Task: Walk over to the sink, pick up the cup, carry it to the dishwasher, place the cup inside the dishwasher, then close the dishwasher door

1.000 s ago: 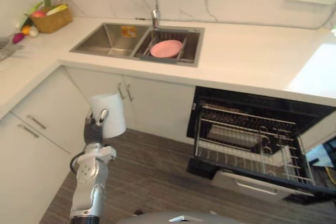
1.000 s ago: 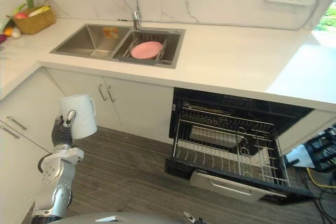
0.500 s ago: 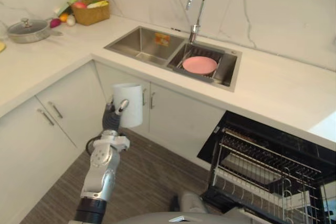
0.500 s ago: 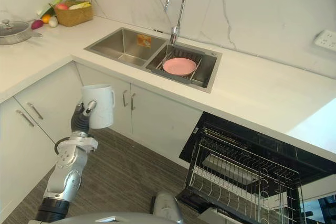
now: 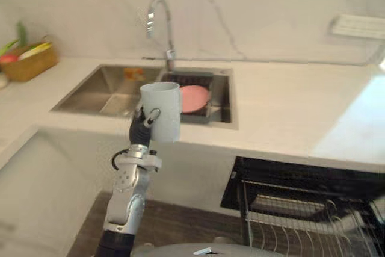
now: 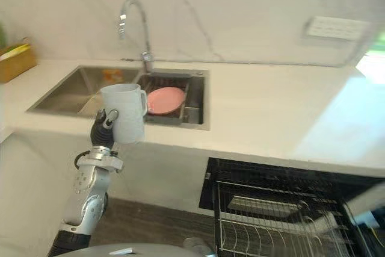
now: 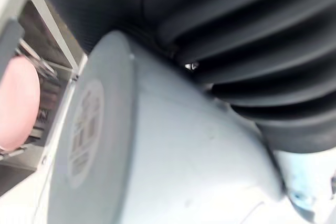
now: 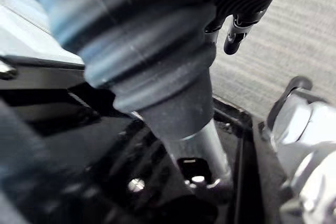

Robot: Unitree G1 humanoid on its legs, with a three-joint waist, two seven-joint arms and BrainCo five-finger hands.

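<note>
Countertop (image 5: 289,100) and sink (image 5: 102,91) lie just beyond the fingers (image 5: 151,115); the open dishwasher (image 6: 271,176), rack (image 6: 271,233) out, sits low and well off to their right. Our left hand (image 5: 143,128) is wrapped round the cup (image 5: 161,108), gripping its lower wall (right hand (image 8: 233,35) hangs on the dishwasher side, grip we cannot tell). Cup stands up out of the fingers: long axis vertical, mouth up, handle (image 6: 143,97) toward the dishwasher. We judge the coming carry goes right and down.

You're in a home kitchen: steel double sink (image 5: 114,91) set in a white counter (image 5: 283,106), faucet (image 5: 160,28) behind the sink, pink plate (image 5: 194,98) in it, produce basket (image 5: 29,63) left of the sink, open dishwasher (image 5: 301,206) below and right of it, marble wall (image 5: 252,10) behind.
</note>
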